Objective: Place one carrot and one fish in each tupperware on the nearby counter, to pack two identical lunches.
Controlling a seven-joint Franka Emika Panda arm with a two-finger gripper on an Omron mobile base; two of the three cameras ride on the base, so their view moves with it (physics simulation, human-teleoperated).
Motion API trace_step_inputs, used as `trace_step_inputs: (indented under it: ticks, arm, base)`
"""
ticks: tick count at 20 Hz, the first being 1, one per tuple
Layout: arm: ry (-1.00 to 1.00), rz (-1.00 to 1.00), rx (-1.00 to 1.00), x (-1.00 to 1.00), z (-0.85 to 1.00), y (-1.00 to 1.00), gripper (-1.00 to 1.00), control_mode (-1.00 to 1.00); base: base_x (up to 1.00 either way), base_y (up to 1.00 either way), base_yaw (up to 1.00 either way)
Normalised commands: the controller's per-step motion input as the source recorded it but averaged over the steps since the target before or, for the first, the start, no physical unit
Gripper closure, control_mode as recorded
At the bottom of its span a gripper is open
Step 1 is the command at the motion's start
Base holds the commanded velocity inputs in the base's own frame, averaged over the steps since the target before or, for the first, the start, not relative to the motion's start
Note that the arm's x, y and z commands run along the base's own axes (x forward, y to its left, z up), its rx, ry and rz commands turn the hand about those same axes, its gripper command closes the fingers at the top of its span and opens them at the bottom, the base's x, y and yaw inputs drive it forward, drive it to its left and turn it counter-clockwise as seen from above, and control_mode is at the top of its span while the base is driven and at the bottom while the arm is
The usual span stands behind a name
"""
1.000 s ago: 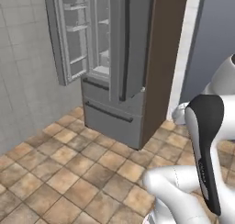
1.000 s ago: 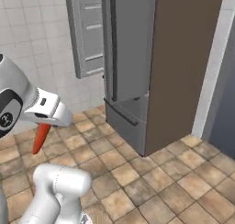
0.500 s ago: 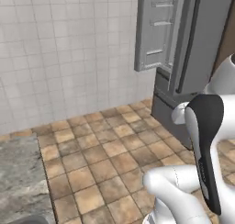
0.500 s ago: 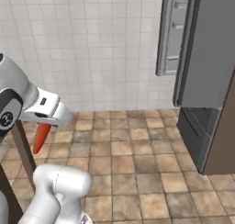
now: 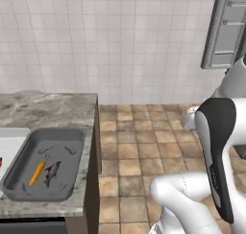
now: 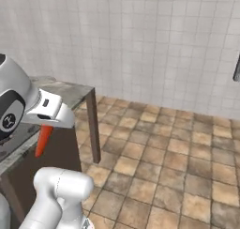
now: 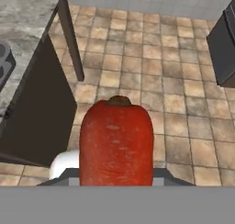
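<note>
Far left in the left base view: sliver of the pale tupperware (image 5: 9,142) at the frame edge, with a small red bit (image 5: 1,162) in it, too cropped to identify. Just beside it on the right, the dark grey tupperware (image 5: 29,151), sitting on the mottled stone surface (image 5: 48,111) close to its front edge. Inside the dark tray: an orange carrot (image 5: 37,172) lying at a slant, and a blackish fish (image 5: 51,173) right next to it on the right, the two close or touching, cannot tell which.

The surface ends at a dark vertical side panel (image 5: 93,180); past it, brown tiled floor (image 5: 139,146) running back to a white tiled wall (image 5: 120,41).

Right base view: gripper (image 6: 47,127) hangs off the left-hand side of the frame, out past the corner of the surface, clamped on a red-orange carrot (image 6: 43,140) that points down, tapered end lowest. In the hand view the same carrot (image 7: 116,142) rises large between the fingers, its stub end up, with floor beneath it and the surface's corner off to the upper left.

Far right: a grey fridge door (image 5: 223,31) standing open at the top corner of the left base view.
</note>
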Motion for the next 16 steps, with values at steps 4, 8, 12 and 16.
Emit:
trace_step_inputs:
  ticks: [4, 8, 12, 16]
  arm:
    - [0.0, 0.0, 0.0, 0.0, 0.0, 0.0, 1.0, 1.0]
    - [0.0, 0.0, 0.0, 0.0, 0.0, 0.0, 1.0, 1.0]
    - [0.0, 0.0, 0.0, 0.0, 0.0, 0.0, 1.0, 1.0]
    - [0.0, 0.0, 0.0, 0.0, 0.0, 0.0, 1.0, 1.0]
  base:
    - [-1.0, 0.0, 0.51]
    - [-0.88, 0.15, 0.35]
    - [-0.09, 0.71, 0.08]
    - [0.16, 0.98, 0.0]
